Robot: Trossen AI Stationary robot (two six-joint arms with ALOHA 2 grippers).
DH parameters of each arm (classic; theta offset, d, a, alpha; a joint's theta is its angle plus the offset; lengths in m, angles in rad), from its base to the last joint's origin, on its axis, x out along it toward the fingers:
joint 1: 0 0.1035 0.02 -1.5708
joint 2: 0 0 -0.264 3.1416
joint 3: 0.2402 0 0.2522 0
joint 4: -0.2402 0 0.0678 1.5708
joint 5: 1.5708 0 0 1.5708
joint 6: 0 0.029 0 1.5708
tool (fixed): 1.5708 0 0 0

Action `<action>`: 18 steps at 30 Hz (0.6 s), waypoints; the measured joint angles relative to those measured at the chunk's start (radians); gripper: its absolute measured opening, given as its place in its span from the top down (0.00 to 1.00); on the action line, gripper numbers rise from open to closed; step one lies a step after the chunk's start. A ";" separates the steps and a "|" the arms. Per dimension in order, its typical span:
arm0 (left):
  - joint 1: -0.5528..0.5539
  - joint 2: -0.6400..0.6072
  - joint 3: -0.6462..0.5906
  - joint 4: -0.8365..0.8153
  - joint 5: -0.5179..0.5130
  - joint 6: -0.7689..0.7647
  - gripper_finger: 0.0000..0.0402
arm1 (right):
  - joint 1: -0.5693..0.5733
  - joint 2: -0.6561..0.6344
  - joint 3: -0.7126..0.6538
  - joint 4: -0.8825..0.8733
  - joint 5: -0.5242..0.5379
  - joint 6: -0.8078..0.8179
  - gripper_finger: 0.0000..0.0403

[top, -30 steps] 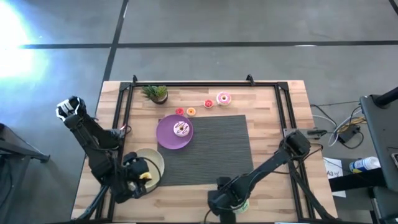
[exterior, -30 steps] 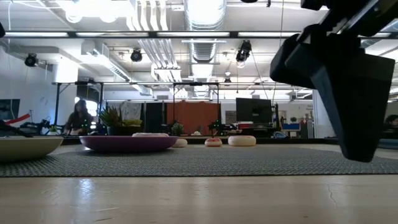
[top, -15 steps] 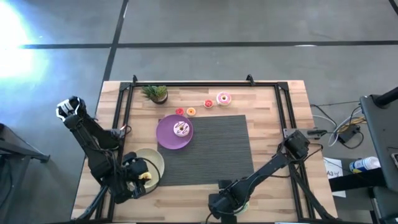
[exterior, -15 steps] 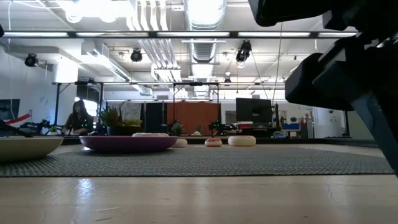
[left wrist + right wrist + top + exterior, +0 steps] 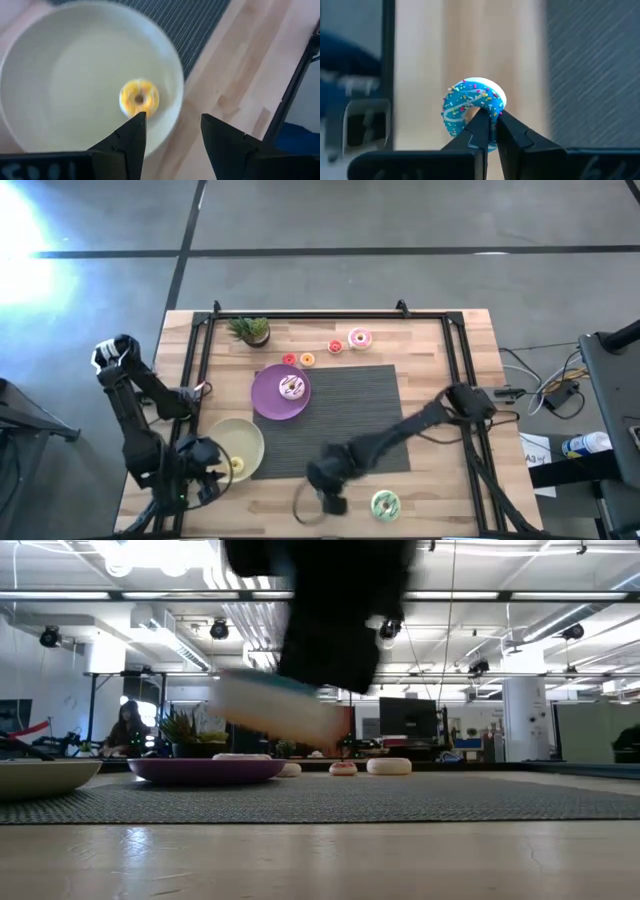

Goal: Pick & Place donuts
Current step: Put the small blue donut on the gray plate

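1. Swung leftward along the bench's (image 5: 440, 490) front edge: right end effector (image 5: 330, 502), pinching the blue donut (image 5: 473, 111) roughly flat, hole up and down.
2. Left end effector (image 5: 172, 131) partly open, above the yellow donut (image 5: 139, 98) lying flat in the cream plate (image 5: 222, 432).

Eight donuts (image 5: 359, 338) — two plates (image 5: 266, 406)

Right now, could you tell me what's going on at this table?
The robot is sorting toy donuts onto plates. The right gripper is shut on a blue sprinkled donut and is near the table's front edge, close to a green-iced donut lying on the wood. The left gripper is open above the pale yellow plate, where a yellow donut lies. A white-sprinkled donut sits on the purple plate; others wait at the back.
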 joint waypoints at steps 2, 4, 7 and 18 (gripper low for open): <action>-0.039 0.003 -0.010 -0.005 0.000 -0.076 0.60 | -0.051 0.001 0.019 0.081 0.004 -0.003 0.96; -0.072 0.011 -0.014 -0.018 0.000 -0.144 0.60 | -0.101 0.011 0.053 0.143 0.004 0.001 0.96; -0.109 0.027 -0.015 -0.048 0.000 -0.228 0.60 | -0.153 0.069 0.146 0.168 0.005 -0.002 0.96; -0.138 0.059 -0.019 -0.075 0.008 -0.311 0.60 | -0.225 0.409 0.652 0.045 -0.027 -0.017 0.96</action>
